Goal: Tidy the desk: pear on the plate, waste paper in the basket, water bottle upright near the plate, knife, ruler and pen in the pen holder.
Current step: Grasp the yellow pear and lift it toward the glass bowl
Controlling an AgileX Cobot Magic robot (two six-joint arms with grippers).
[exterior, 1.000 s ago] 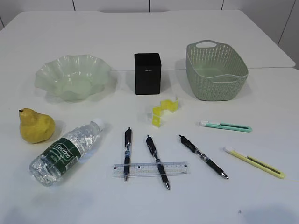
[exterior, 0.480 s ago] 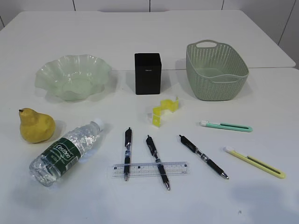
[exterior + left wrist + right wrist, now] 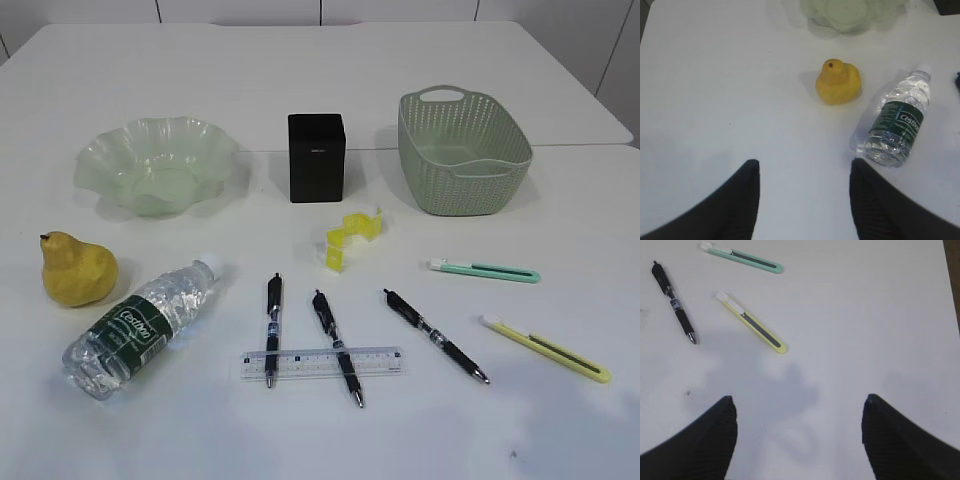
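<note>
Starting at the nine o'clock side of the desk (image 3: 300, 70), the pear (image 3: 77, 270) sat on the bare white top with its stem pointing toward ten o'clock. Just beyond it, toward twelve o'clock, stood the plate (image 3: 158, 165), a pale green dish with a wavy rim and nothing in it. At the pear's four o'clock the water bottle (image 3: 140, 325) lay on its side, cap aimed toward one o'clock, close to the pear but not touching it.

Near the middle, the pen holder (image 3: 316, 157) stood upright at the far side. A folded strip of yellow waste paper (image 3: 353, 238) lay just in front of it, toward five o'clock. Closer to the near edge lay three black pens: the left pen (image 3: 272, 328), the middle pen (image 3: 336, 346) and the right pen (image 3: 434, 335). The clear ruler (image 3: 322, 363) lay crosswise over the lower barrels of the first two.

Toward three o'clock, the basket (image 3: 462, 152) rested upright. In front of it lay a teal knife (image 3: 484, 270) and, nearer, a yellow knife (image 3: 545, 348), apart from each other.

The left gripper (image 3: 805, 172) hung above bare tabletop with its jaws parted and nothing between them, the pear and bottle ahead of it. The right gripper (image 3: 800, 412) hung likewise, spread wider and holding nothing, with both knives ahead.
</note>
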